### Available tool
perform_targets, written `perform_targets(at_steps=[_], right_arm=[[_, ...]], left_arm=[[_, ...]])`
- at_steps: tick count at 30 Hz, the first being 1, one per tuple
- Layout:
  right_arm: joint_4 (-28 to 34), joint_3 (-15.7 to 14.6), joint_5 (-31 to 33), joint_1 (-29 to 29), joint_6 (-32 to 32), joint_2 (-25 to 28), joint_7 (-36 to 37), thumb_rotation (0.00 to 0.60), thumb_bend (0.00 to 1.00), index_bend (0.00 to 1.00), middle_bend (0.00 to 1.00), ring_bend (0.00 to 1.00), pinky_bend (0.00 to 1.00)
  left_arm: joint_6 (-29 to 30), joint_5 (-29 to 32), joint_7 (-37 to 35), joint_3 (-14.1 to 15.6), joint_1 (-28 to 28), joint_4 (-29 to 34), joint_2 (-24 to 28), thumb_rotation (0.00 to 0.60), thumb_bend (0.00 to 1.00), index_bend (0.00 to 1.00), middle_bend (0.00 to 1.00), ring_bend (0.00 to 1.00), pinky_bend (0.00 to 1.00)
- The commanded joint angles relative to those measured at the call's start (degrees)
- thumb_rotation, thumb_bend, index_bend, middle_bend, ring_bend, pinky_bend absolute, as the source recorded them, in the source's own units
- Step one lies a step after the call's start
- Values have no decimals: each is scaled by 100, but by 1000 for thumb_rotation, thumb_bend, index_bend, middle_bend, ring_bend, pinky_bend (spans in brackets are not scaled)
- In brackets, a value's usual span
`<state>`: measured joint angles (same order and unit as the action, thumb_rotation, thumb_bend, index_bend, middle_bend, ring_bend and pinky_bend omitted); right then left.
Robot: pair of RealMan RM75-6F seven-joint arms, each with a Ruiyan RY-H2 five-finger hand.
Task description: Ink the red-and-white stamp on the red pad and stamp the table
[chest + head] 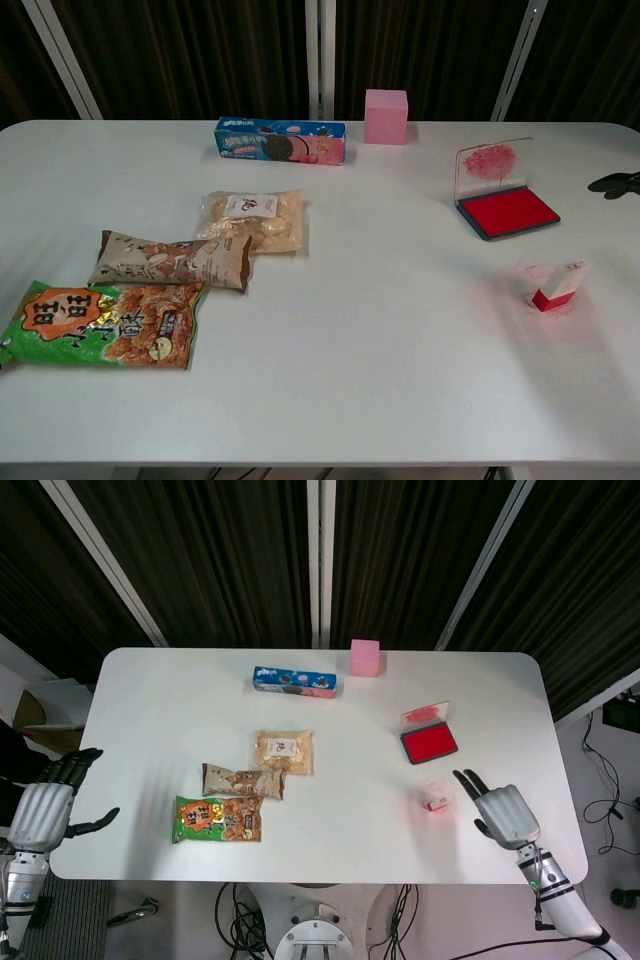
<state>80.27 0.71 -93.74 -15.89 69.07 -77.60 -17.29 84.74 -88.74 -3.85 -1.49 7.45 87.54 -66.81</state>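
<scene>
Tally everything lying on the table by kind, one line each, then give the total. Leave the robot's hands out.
Snack bags: 3, green, brown, clear
Boxes: 2, blue cookie box, pink box
Ink pads: 1, red pad, lid open
Stamps: 1, red-and-white stamp, on the table
Total: 7

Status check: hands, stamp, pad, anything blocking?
Both hands open: left hand off the table edge, right hand beside stamp. Stamp untouched on table. Red pad lid open. Path unobstructed.
</scene>
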Motion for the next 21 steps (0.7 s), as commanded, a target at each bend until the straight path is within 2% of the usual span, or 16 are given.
perform_targets(at_steps=[1, 15, 21], right_arm=[[-281, 41, 50, -199, -195, -330, -160, 600, 119, 147, 198, 807, 1000], [-968, 28, 127, -377, -152, -981, 41, 600, 128, 324, 334, 832, 1000], [-1095, 9, 193, -448, -228, -1109, 116, 600, 196, 378, 371, 832, 1000]], left_arm=[[19, -3, 13, -6, -6, 15, 8, 432, 169, 133, 132, 118, 205], [-14, 12, -35, -6, 5, -4, 38, 435, 168, 133, 132, 118, 206], [-13, 10, -1, 4, -2, 37, 67, 468, 170, 133, 132, 118, 206]])
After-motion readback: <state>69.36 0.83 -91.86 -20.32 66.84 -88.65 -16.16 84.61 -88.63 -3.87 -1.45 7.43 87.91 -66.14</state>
